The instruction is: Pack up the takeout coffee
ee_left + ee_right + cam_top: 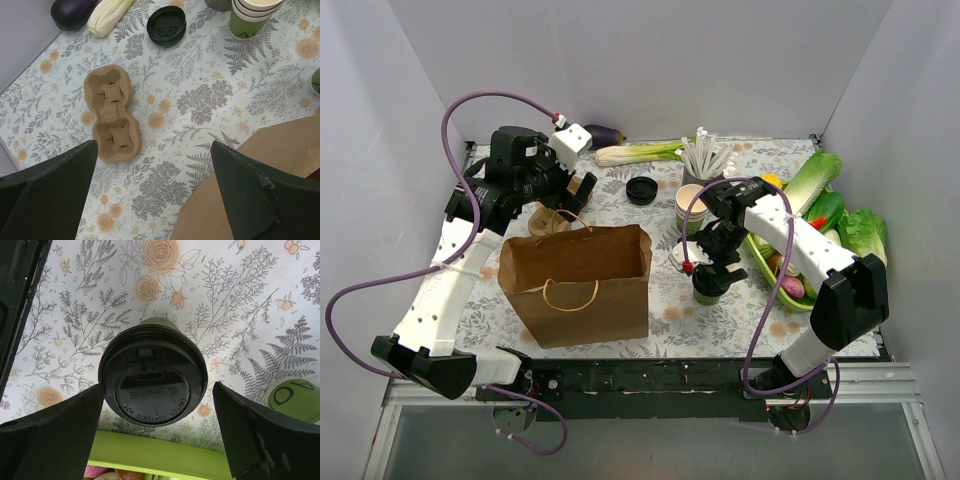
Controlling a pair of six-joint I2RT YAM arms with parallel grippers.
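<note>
Closest to the arm bases, the small paper takeout coffee cup (710, 288) stands upright on the floral tablecloth (670, 322). It is to the right of the tall brown paper bag (578, 285) and just beside the long lime-green plastic tray (150, 460). From above we see mostly its round black plastic lid (152, 405) — embossed lettering, a sip tab — with a sliver of green wall showing past the rim.

The right gripper (157, 390) hangs over the cup with its jaws spread about as wide as they go, one dark finger (50, 440) on each side of the lid. In the wrist view the left-hand finger looks to meet the rim and the other stands just clear; we cannot tell whether there is real contact.

Further back, the left gripper (154, 150) is equally wide and empty — below it lie a brown moulded-pulp two-cup carrier (112, 120) and a corner of the bag. Beyond that sit a loose black lid (641, 190) and a stack of lidless green-and-cream paper cups (691, 207).
</note>
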